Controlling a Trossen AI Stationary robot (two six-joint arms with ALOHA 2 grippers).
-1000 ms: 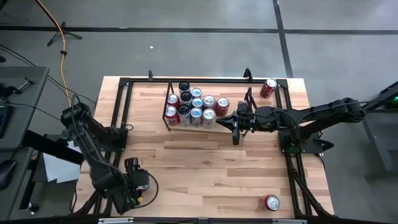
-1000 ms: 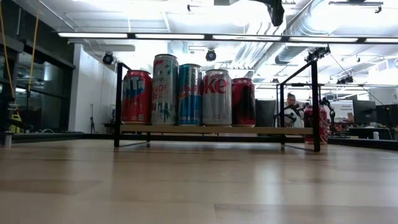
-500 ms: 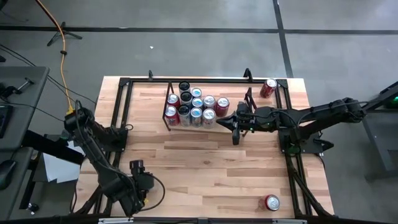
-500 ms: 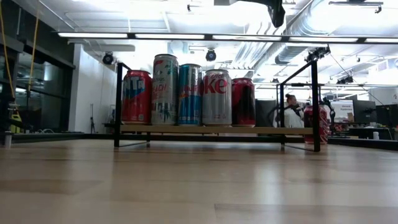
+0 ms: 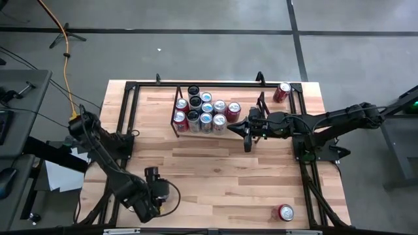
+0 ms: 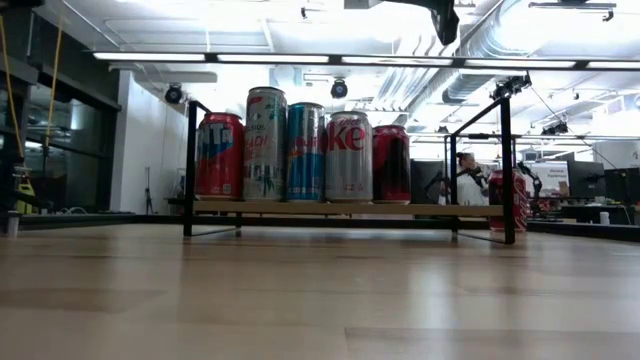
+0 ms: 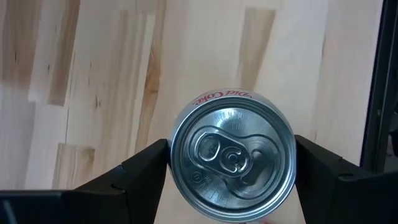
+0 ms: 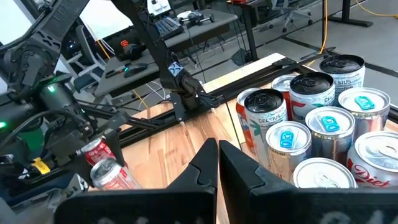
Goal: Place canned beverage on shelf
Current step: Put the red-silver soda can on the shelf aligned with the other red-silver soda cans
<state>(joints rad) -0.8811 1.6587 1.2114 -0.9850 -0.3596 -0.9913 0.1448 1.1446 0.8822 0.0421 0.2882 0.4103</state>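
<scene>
A silver Diet Coke can [image 7: 236,155] stands top up between the fingers of my left gripper [image 7: 231,163], which is shut on it. In the high view that gripper [image 5: 161,194] is over the table's near left part. The shelf [image 5: 175,124], a low black-rod rack [image 6: 340,210], stands at the table's far middle with several cans [image 5: 206,112] upright on it. My right gripper [image 5: 247,140] hangs shut over the right part of the shelf, above the table, touching nothing; its fingers [image 8: 208,168] lie together beside the shelved cans [image 8: 323,124]. My left gripper pinches the can between its two fingers, one finger [image 7: 149,165] on each opposite side of the wall [image 7: 176,155] just below the top rim. The fingers come steeply from above. The can stays upright; whether its bottom rests on the table does not show.
A red can [image 5: 282,91] lies at the far right corner and another [image 5: 285,212] near the right near corner. Black rails [image 5: 302,163] edge the wooden table. Bare wood [image 5: 215,170] lies between the left gripper and the shelf. A person [image 6: 467,178] shows far behind the table.
My left gripper has moved along the near edge toward the table's right, sinking a little, and the can has gone with it, still upright.
</scene>
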